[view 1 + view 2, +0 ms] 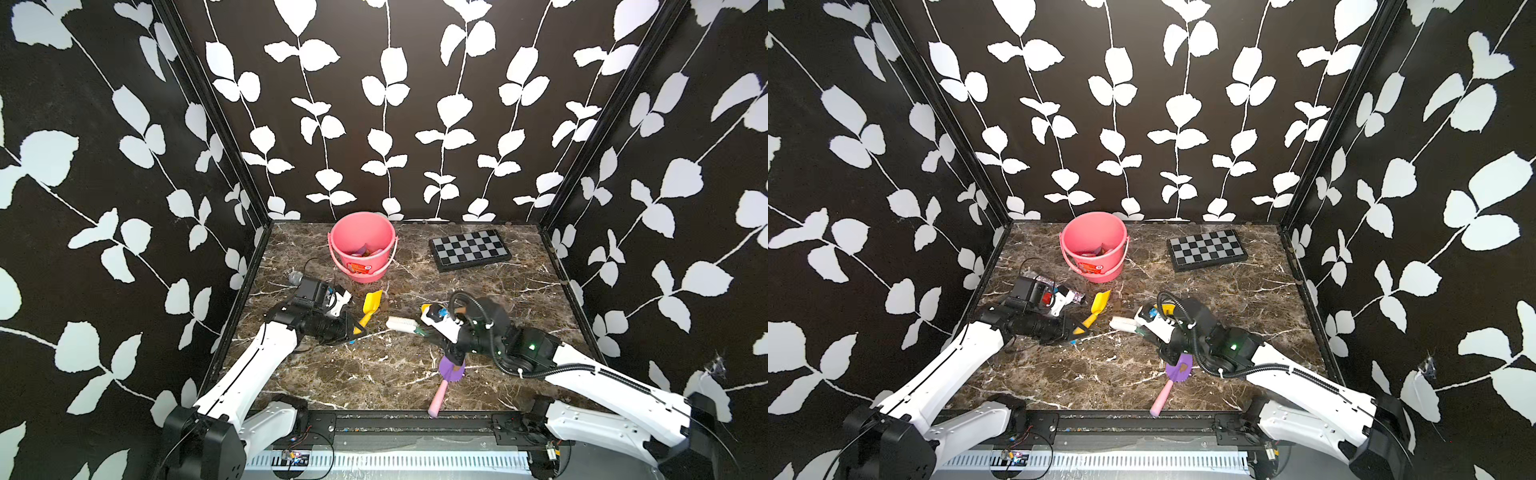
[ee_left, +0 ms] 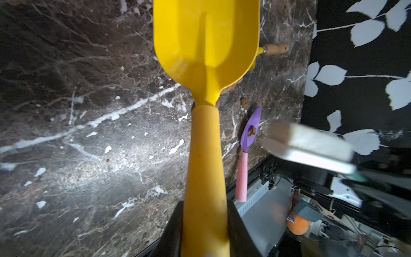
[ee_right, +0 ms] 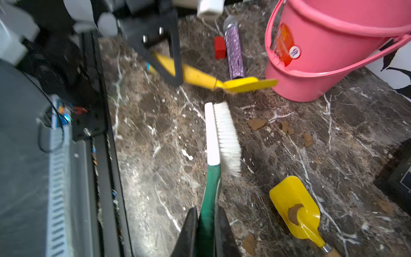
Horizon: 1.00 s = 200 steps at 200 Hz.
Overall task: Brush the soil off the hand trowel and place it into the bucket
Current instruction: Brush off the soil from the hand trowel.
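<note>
In the left wrist view the yellow trowel [image 2: 206, 44] ran off the frame at blade tip and handle end, and the brush [image 2: 309, 146] head was blurred. In a top view the right arm [image 1: 490, 328] hid most of a second yellow trowel [image 1: 426, 308]; what lay in the bucket [image 1: 361, 230] was too small to tell

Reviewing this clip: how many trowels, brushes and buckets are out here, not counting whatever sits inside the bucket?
Trowels: 3 (all-yellow trowel in the left end effector, purple trowel, wooden-handled trowel)
Brushes: 1 (brush in the right end effector)
Buckets: 1 (pink bucket)
Total: 5
</note>
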Each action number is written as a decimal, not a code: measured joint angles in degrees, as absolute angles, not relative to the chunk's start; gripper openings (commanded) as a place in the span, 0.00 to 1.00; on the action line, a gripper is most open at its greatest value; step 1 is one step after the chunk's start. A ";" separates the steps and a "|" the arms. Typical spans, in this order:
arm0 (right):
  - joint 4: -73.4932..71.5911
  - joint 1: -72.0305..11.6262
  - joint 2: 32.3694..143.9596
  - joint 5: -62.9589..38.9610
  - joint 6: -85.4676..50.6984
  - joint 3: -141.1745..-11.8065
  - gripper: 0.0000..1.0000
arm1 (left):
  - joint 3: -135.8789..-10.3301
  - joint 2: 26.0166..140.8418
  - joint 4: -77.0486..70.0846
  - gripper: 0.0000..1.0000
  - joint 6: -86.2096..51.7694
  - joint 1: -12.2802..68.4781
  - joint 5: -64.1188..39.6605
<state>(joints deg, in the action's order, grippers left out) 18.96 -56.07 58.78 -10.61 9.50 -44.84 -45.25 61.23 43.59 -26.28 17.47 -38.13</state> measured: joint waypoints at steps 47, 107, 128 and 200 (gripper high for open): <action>19.49 -64.25 71.37 -3.20 24.40 -49.12 0.00 | -45.23 61.23 42.94 0.00 -32.82 17.19 -42.87; 15.14 -66.39 75.72 -0.54 33.17 -53.47 0.00 | -43.38 61.04 40.21 0.00 -39.00 17.19 -45.56; 14.85 -66.06 76.93 2.46 33.93 -54.52 0.00 | -43.33 61.04 39.86 0.00 -39.53 17.19 -46.06; 16.88 -63.64 79.00 8.01 32.47 -55.37 0.00 | -43.33 61.04 38.92 0.00 -38.94 17.17 -46.30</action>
